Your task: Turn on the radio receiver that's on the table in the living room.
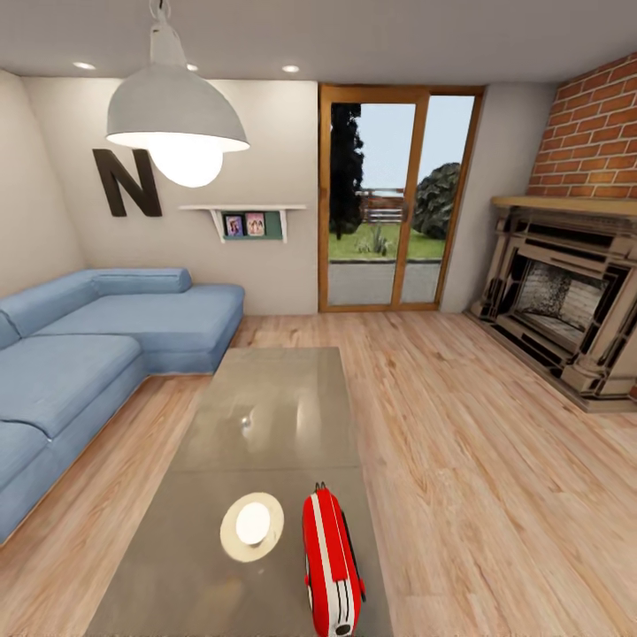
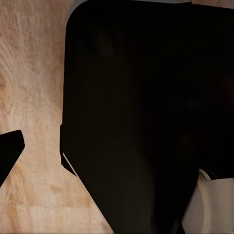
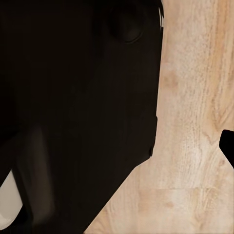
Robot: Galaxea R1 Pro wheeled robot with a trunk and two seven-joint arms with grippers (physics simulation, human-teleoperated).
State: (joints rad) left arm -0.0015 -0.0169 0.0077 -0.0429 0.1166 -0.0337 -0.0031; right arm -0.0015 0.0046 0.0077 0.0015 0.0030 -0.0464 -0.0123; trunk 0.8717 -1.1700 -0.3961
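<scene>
The radio receiver (image 1: pixel 329 566) is red with a white trim band. It stands on the near right part of the table (image 1: pixel 265 407), a long low one with a glossy grey-brown top, seen end-on from above in the head view. A thin metal piece sticks up at its far end. In the left wrist view a dark fingertip (image 2: pixel 9 152) sits at the frame's edge over wood floor; in the right wrist view another fingertip (image 3: pixel 228 146) does the same. Each stands far from the middle of its view, beside the robot's dark body, with nothing held.
A round cream disc (image 1: pixel 252 526) lies on the table just left of the radio. A blue sectional sofa (image 1: pixel 88 354) runs along the left, a brick fireplace (image 1: pixel 566 301) stands at the right, glass doors (image 1: pixel 394 195) at the back. A pendant lamp (image 1: pixel 177 115) hangs overhead.
</scene>
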